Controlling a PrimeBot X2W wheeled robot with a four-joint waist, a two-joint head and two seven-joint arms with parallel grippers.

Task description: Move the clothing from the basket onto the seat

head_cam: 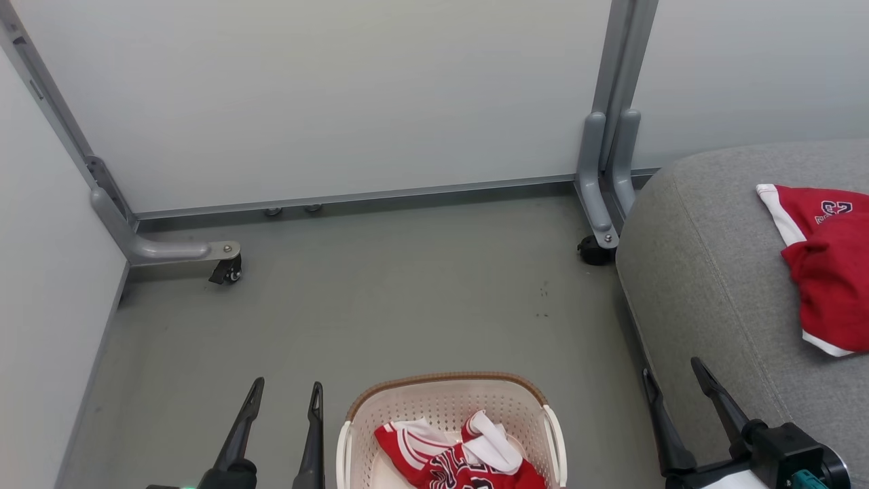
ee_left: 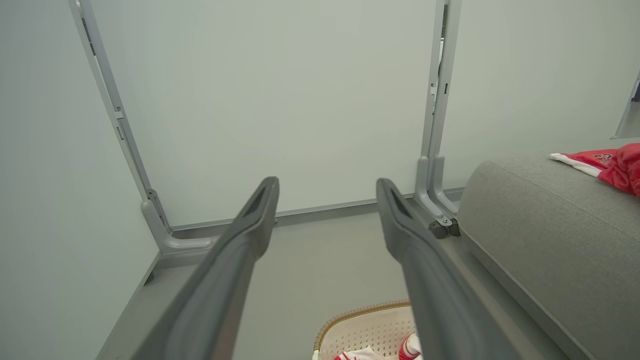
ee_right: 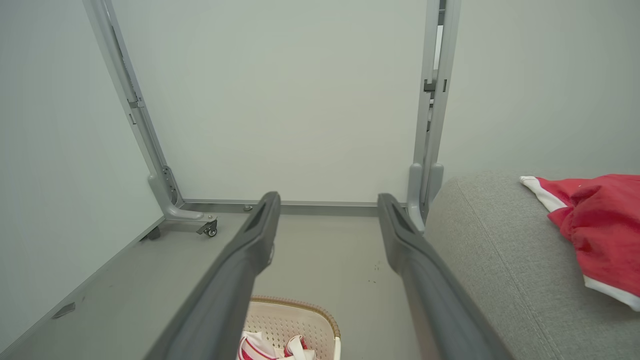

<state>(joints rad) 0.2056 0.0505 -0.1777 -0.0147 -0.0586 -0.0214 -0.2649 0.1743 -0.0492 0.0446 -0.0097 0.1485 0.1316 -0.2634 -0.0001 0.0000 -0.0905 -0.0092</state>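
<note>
Light is soft, even and fairly bright in all three views; faint shadows lie on the floor point(head_cam: 407, 305) beside the seat point(head_cam: 713, 285) and under the panel feet point(head_cam: 170, 251); the wrist views bow the posts point(ee_left: 107, 100) near their edges; the fingers point(ee_left: 215, 310) blur toward the bottom edge.

In the head view the basket point(head_cam: 445, 380) runs off the bottom edge, its jersey point(head_cam: 434, 455) cut short mid-lettering. The shorts point(head_cam: 831, 278) run past the right edge, their logo point(head_cam: 834, 209) too small to read.

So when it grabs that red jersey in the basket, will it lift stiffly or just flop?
Probably flop: the jersey lies crumpled in folds, so it should drape from wherever it is pinched. It looks thin, so likely light. The basket, perforated plastic, might shift.
</note>
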